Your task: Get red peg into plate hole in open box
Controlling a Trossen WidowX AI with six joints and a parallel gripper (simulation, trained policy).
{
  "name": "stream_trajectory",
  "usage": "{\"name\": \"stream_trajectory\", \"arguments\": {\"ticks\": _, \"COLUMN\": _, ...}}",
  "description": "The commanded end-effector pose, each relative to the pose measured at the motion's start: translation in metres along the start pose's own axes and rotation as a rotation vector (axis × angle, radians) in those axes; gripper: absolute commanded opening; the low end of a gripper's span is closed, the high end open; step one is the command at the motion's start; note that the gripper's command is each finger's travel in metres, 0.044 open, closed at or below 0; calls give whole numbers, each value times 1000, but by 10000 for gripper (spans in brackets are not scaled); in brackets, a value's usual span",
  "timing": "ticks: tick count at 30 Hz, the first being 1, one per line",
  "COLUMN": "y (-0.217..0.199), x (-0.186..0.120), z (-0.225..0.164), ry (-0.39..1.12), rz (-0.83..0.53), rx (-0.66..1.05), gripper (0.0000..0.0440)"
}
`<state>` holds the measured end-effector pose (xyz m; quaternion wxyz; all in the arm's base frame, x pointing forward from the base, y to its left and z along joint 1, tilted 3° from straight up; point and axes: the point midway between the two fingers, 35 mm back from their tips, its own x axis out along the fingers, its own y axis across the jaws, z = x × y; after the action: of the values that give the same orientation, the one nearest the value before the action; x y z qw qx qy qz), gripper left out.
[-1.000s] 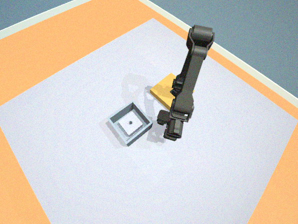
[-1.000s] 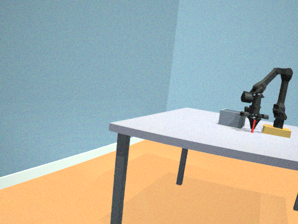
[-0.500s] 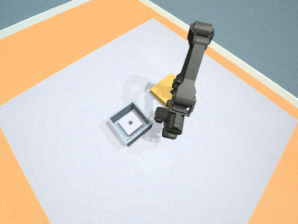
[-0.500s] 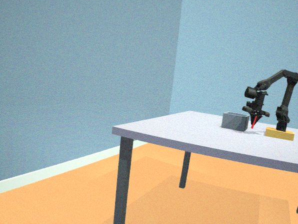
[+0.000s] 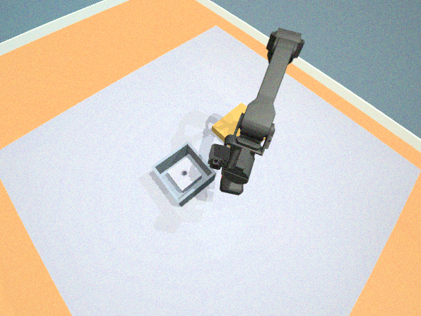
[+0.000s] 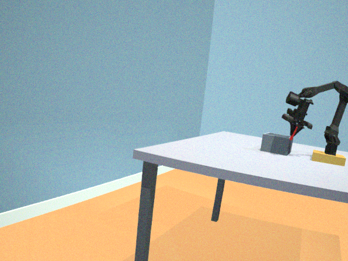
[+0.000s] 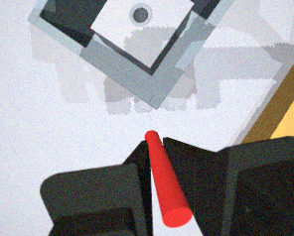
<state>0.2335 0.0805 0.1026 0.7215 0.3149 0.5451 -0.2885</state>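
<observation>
Gripper pinched on red peg, operator, and you've got it off table, tilted, beside open box. Pick looks done; left for you: carry over rim, straighten, lower, seat in plate hole, still unfilled.

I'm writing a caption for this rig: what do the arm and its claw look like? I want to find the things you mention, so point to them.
The arm (image 5: pixel 270 84) (image 6: pixel 321 89) is dark grey to black, with chunky joints and slimmer links. The claw (image 6: pixel 293 131) (image 7: pixel 157 141) is black, with two tapering, pointed fingers. No cables or markings can be made out.
</observation>
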Motion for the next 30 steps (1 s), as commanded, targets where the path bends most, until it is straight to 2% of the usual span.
{"name": "stream_trajectory", "arguments": {"ticks": 1, "y": 7, "x": -14, "z": 20, "ry": -39, "rz": 28, "rx": 1, "gripper": 0}}
{"name": "stream_trajectory", "arguments": {"ticks": 12, "y": 6, "x": -15, "z": 65, "ry": -73, "rz": 18, "rx": 45, "gripper": 0}}
{"name": "stream_trajectory", "arguments": {"ticks": 30, "y": 1, "x": 13, "z": 120, "ry": -78, "rz": 11, "rx": 142, "gripper": 7}}
